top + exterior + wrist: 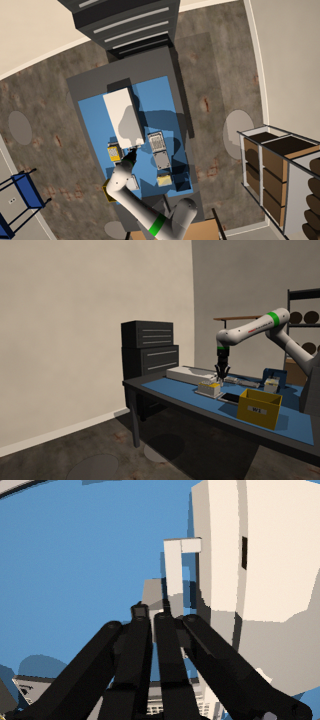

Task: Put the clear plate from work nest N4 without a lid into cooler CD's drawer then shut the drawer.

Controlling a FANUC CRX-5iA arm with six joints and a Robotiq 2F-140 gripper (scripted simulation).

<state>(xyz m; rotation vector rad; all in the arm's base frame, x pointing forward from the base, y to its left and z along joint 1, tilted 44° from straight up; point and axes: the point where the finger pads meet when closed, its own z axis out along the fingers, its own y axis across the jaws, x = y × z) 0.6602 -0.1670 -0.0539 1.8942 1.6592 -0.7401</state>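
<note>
The cooler CD [123,118] is a long white box on the blue mat; it also shows in the side view [191,374]. In the wrist view its drawer front sits flush with the housing. The white bar handle [182,570] sticks out toward me. The lamp slot [244,552] is dark. My gripper [154,592] [133,151] [221,381] is shut and empty, pointing down, with its fingertips just in front of the handle. The inside of the drawer is hidden. A pale plate with many wells [156,141] lies in a nest to the right of the cooler's front.
A yellow-topped tip box [113,152] stands close to my gripper on the left. A grey lidded plate [161,159], a yellow rack [164,180] and a blue bin [182,180] lie to the right. The yellow bin W1 [259,405] and a black plate [230,397] are near the bench edge.
</note>
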